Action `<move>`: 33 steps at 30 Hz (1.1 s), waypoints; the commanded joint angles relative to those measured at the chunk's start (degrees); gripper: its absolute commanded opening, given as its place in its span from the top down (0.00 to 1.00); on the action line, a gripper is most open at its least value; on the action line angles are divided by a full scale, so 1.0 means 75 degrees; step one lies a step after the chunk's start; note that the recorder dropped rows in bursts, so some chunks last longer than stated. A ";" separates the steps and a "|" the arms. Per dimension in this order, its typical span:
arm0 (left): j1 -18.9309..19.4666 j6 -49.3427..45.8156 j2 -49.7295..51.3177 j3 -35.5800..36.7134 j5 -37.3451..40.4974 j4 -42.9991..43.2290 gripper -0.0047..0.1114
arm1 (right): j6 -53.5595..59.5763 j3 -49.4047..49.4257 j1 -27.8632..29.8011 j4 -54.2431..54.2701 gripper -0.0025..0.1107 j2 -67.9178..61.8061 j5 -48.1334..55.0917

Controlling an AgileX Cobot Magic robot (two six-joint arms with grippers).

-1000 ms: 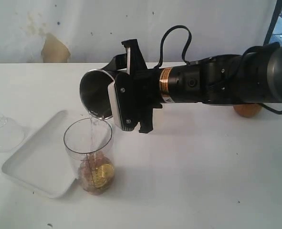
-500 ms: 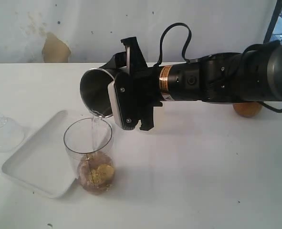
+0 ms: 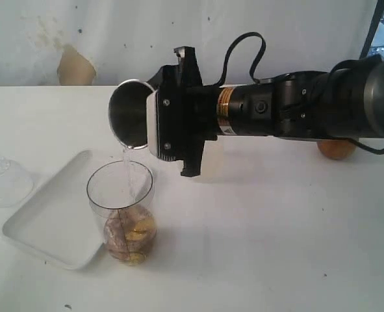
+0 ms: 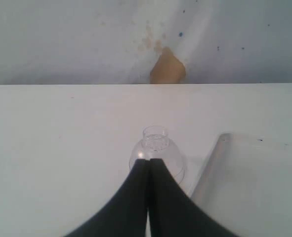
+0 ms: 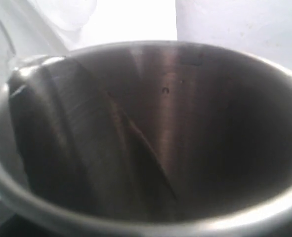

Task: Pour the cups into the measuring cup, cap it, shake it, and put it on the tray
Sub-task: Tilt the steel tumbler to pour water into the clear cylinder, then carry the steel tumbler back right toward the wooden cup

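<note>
A white desk (image 3: 276, 247) fills the lower three quarters of the exterior view, with a pale wall behind it. From the right edge a thick black robot arm (image 3: 295, 114) reaches level across the middle of the frame, a black cable looping above it.

A shallow white tray (image 3: 49, 221) lies at lower left, one corner pointing toward the viewer.

The right pincer (image 3: 158, 101) is clamped on a stainless-steel tumbler (image 3: 130, 120) at upper centre. The tumbler is tipped onto its side, its open mouth facing left and slightly down. The right wrist view looks straight into its shiny, dark inside (image 5: 160, 123).

A thin clear stream (image 3: 128, 172) falls from the tumbler's lower lip into the measuring cup (image 3: 121, 208). This clear plastic cup stands upright directly below, at the tray's right edge; whether the two touch cannot be told. A brownish mix with gold-coloured pieces (image 3: 132, 234) sits in its bottom.

A clear plastic dome (image 3: 3, 179) rests on the desk at the far left, apart from the tray.

A small rounded brown cup (image 3: 338, 149) shows at the right, partly hidden behind the arm.

In the left wrist view the left pincer (image 4: 148, 165) has its two black fingers pressed together, holding nothing. Their tips point at the clear dome (image 4: 155, 145), with the tray (image 4: 254, 177) at lower right.
</note>
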State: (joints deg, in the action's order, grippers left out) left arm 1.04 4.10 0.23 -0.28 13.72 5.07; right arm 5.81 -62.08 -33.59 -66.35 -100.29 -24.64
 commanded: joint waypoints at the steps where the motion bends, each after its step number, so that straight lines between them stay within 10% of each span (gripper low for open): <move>1: -0.0066 -0.0010 -0.0031 0.0037 -0.0029 -0.0048 0.96 | -0.1866 -0.0092 -0.0001 0.0257 0.98 0.0112 -0.0178; 9: -0.0066 -0.0010 -0.0031 0.0037 -0.0029 -0.0048 0.96 | -0.4235 -0.0092 -0.0001 0.0693 0.98 0.0123 -0.0374; 33: -0.0066 -0.0010 -0.0031 0.0037 -0.0029 -0.0048 0.96 | -0.5072 -0.0064 0.2041 0.2702 0.98 0.1216 -0.1232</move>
State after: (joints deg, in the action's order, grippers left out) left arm 1.04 4.10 0.23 -0.28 13.72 5.07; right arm -31.92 -62.08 -21.44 -47.56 -92.49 -32.07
